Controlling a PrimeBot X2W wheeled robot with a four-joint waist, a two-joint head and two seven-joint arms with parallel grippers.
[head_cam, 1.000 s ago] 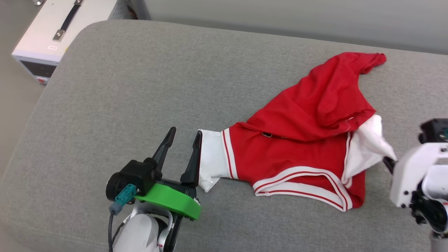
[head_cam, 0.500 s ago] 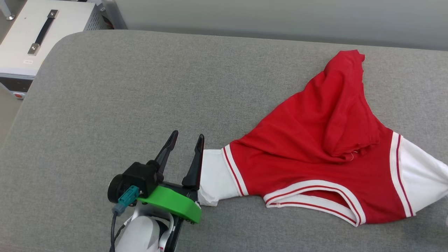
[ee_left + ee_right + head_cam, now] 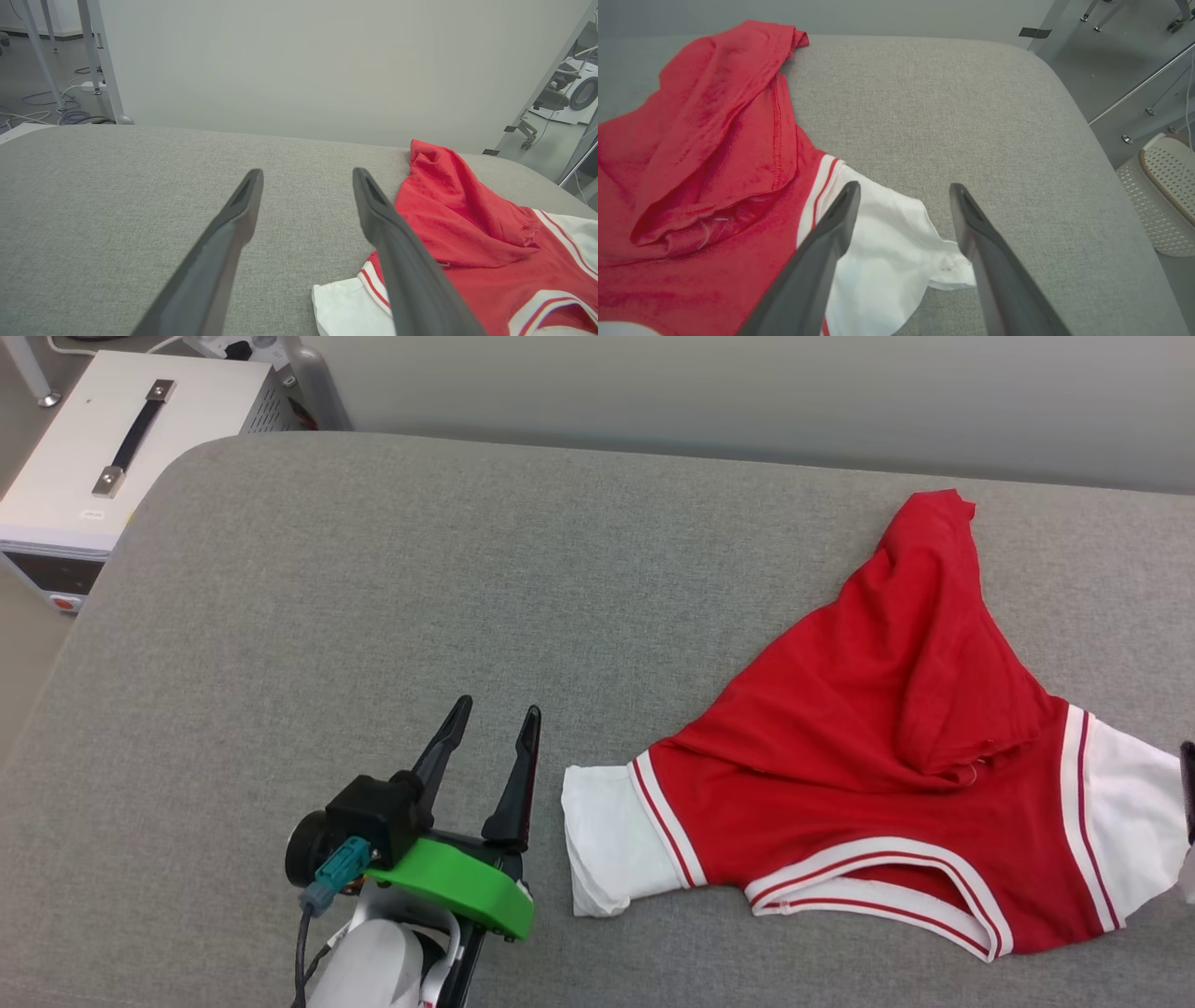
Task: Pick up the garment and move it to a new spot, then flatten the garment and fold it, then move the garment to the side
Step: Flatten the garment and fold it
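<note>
The garment (image 3: 868, 747), a red T-shirt with white sleeves and striped trim, lies crumpled on the right half of the grey cushion (image 3: 373, 569). Its red body is bunched toward the far side and its collar faces the near edge. My left gripper (image 3: 495, 714) stands open just left of the left white sleeve (image 3: 607, 831), a small gap away. In the left wrist view the left gripper (image 3: 307, 173) has bare cushion between its tips and the garment (image 3: 467, 224) to its right. My right gripper (image 3: 904, 186) is open above the right white sleeve (image 3: 887, 247), which lies loose on the cushion.
A white box with a black handle (image 3: 103, 448) stands off the cushion's far left corner. A pale perforated basket (image 3: 1162, 196) sits on the floor past the cushion's rounded right edge. Cables and metal legs (image 3: 70, 93) lie beyond the far left, with a plain wall behind.
My right gripper drew the right sleeve out to the right, then opened and let it go. The garment slid away from my left gripper, which stayed open. The head camera shifted.
</note>
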